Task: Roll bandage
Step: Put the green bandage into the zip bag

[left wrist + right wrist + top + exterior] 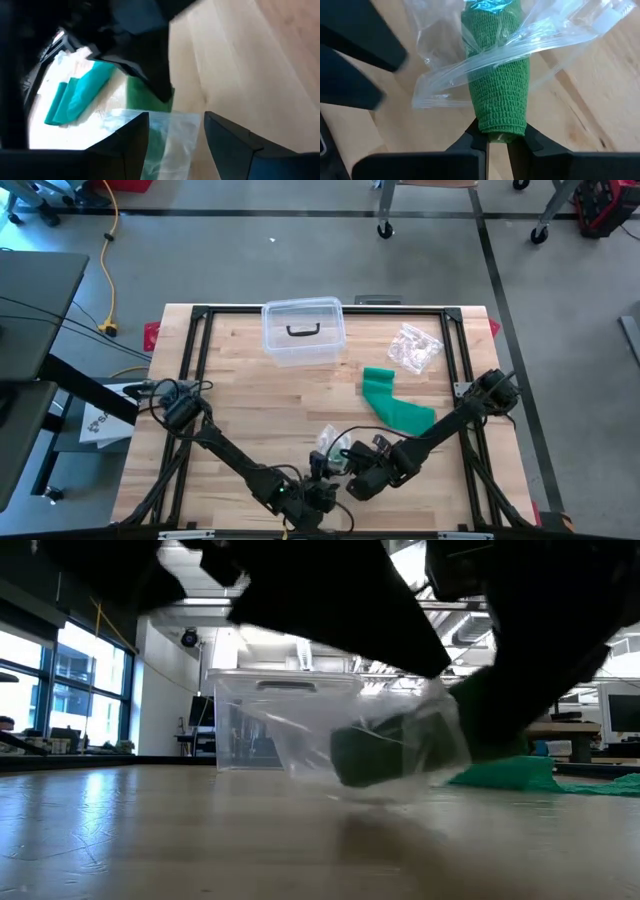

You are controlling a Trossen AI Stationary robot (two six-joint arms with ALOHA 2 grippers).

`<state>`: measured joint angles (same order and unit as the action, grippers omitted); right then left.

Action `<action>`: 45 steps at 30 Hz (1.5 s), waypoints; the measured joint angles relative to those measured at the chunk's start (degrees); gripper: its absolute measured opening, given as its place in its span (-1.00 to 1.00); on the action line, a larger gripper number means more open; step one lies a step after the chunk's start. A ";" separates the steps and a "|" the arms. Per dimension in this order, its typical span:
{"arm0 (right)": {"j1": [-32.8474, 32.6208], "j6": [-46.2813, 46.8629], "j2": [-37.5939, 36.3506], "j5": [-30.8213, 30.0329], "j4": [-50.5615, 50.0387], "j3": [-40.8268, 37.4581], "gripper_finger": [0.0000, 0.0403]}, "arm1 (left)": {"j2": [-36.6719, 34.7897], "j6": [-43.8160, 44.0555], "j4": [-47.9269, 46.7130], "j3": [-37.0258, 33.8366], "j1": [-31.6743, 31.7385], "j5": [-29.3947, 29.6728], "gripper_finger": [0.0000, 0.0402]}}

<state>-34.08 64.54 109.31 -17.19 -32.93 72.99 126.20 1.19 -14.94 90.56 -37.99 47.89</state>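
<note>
The right claw (496,137) is pinched tight on the end of a green bandage roll (499,95). The roll is half inside a clear plastic bag (520,40), near the front of the wooden counter (240,400). The left claw (175,135) is part open around the bag and holds nothing. A loose green bandage (396,406) lies close by, in front of a clear box (302,332).

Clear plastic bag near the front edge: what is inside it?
A green bandage roll sits partly inside the clear plastic bag; its near end sticks out, pinched by the right gripper. Its far end is blurred by plastic.
</note>
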 joint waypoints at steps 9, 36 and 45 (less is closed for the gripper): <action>2.93 -3.48 -1.84 1.04 2.69 0.00 -0.86 | 1.68 1.60 -1.88 0.00 -1.23 9.79 -0.07; 4.10 -7.95 -1.61 -6.59 12.79 0.00 -0.86 | 2.53 -1.53 3.15 -0.04 -2.76 8.51 -1.00; 4.52 -10.17 1.29 -7.67 16.90 0.00 -0.70 | 1.60 -5.18 6.54 0.55 -3.51 9.66 -1.00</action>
<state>-29.56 54.36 110.60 -24.86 -16.03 72.99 127.80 -3.99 -8.40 91.11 -41.51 57.55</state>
